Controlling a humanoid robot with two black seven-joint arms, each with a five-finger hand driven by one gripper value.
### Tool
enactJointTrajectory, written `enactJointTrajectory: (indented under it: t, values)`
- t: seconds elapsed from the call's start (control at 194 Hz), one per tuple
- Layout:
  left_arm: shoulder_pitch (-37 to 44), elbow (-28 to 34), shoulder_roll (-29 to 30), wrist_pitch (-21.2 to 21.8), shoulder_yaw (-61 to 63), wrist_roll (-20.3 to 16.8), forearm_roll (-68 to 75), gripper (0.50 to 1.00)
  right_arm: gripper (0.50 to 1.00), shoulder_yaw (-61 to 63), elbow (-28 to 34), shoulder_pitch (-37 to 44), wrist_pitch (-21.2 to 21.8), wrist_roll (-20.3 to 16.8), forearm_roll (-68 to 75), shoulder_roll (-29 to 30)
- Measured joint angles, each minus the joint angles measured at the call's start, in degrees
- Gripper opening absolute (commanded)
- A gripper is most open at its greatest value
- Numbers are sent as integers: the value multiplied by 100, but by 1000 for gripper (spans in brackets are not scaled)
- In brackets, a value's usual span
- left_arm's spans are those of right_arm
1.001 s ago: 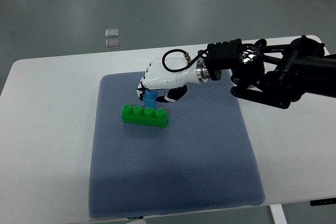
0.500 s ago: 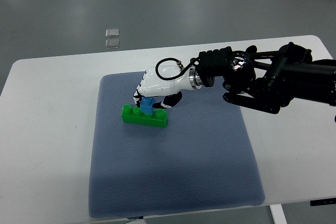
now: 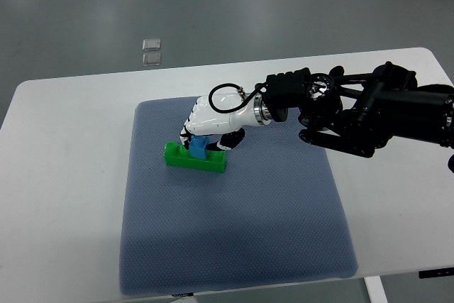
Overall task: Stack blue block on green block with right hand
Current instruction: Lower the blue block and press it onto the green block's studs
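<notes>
Glossy plastic hand (image 3: 210,124) and blocks (image 3: 195,157) — matt, dimpled cloth mat (image 3: 234,232).

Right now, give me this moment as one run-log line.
right hand: shut on blue block | blue block: on green block, toward its middle | green block: on blue mat | left hand: out of view

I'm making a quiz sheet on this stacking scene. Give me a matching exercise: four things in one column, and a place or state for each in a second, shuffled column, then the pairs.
Things:
1. blue block
2. green block
3. right hand
4. blue mat

Places or states:
A. spread flat on the white table
B. lying on the mat, long side roughly across the picture
C. on top of the long block, held by fingers
D. reaching in from the picture's right, closed on a small block

Pairs: 1-C, 2-B, 3-D, 4-A
</notes>
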Motion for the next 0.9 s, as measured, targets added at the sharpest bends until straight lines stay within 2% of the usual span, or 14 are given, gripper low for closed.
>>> enactJointTrajectory:
  t: [0.898]
  values:
    - [0,0,0,0,-3,3,0,1000,562,5,-256,-158,-26,8,-9,247]
